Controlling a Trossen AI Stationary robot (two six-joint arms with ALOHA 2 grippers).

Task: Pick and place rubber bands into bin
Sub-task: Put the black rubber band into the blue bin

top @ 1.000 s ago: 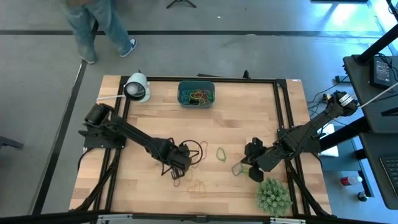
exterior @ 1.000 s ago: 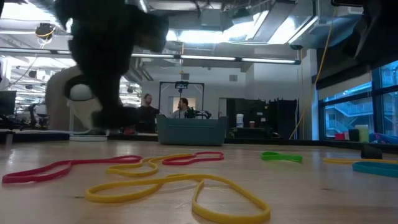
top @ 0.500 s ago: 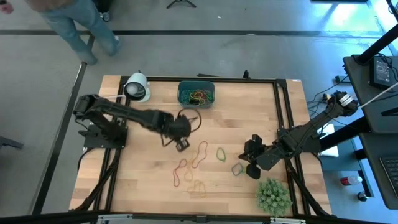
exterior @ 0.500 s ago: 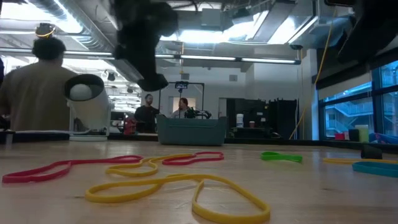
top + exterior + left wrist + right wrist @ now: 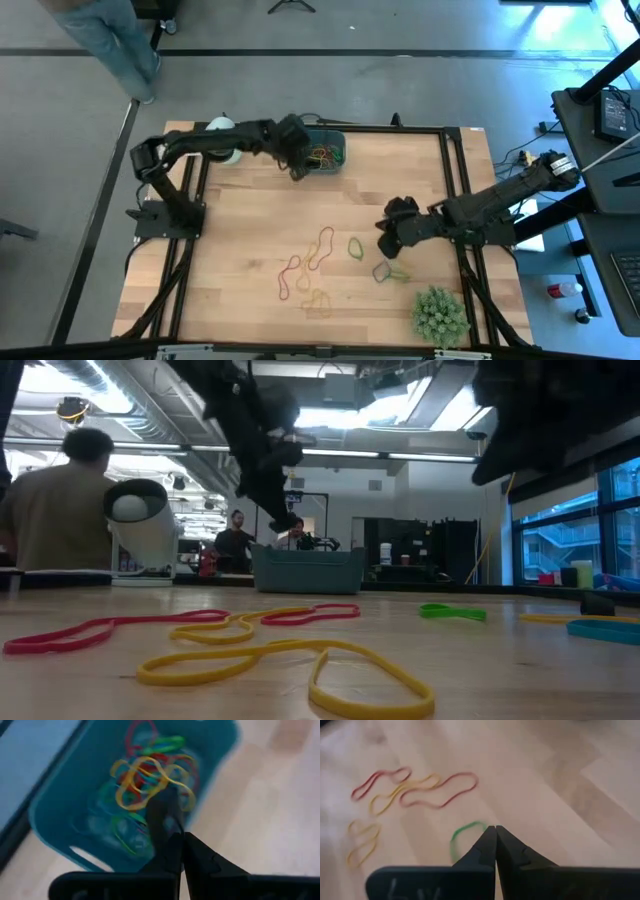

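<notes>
Now your left gripper [image 5: 298,170] hangs over the near left edge of the bin [image 5: 337,162] at the far side of the table [image 5: 400,200], jaws pinched together; from the left wrist view a dark strand seems to run out past the fingertips [image 5: 172,837], possibly a dark band, but the blur leaves you unable to be sure it grips anything. You can see the teal bin already holds a tangle of rubber bands [image 5: 150,775]: yellow, red, orange and green loops piled on its floor. Over on the other side, your right gripper [image 5: 386,240] moves well above the wood with its jaws closed and nothing between them, just beside a green band [image 5: 465,837] and near a second green loop [image 5: 355,247]. You still have loose bands lying mid-table: a long red one [image 5: 437,790], a red and yellow pair [image 5: 395,787] beside it, and a yellow figure-eight [image 5: 362,840] closer to the front edge, all well apart from the bin. A spiky green plant [image 5: 440,315] stands at the front right corner, and a white roll-like object [image 5: 222,145] sits at the far left, next to the left arm. You have a person [image 5: 60,510] with their back turned beyond the table. No brand, label or writing reads clearly anywhere you look.
</notes>
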